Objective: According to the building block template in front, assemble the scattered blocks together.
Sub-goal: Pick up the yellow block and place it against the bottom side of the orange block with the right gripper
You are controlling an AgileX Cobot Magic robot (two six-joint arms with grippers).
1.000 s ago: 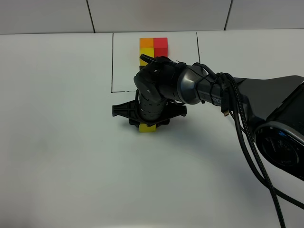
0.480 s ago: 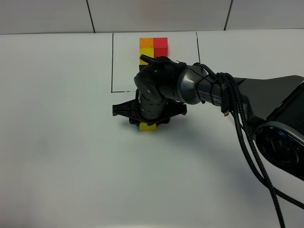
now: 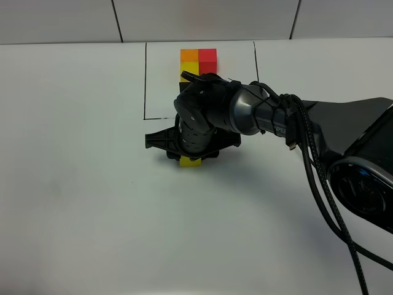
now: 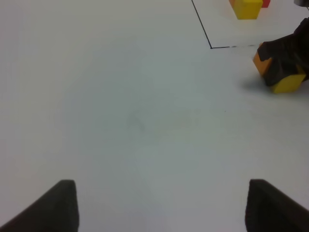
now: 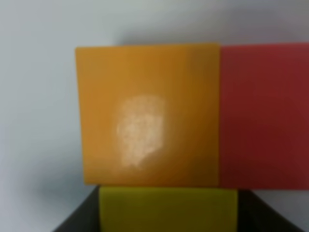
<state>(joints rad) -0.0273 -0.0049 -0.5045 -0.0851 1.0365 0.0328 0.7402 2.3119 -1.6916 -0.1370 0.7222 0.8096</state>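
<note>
Yellow cube [image 3: 191, 161] in right end effector [image 3: 191, 157], shut

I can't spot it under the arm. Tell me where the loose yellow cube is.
In the exterior high view, the yellow cube sits just below centre, under the right gripper, outside the black rectangle. The right wrist view shows it against the orange cube.

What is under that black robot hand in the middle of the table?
A yellow cube pokes out beneath the right gripper; its wrist view shows orange and red cubes alongside. From above, these two are covered.
</note>
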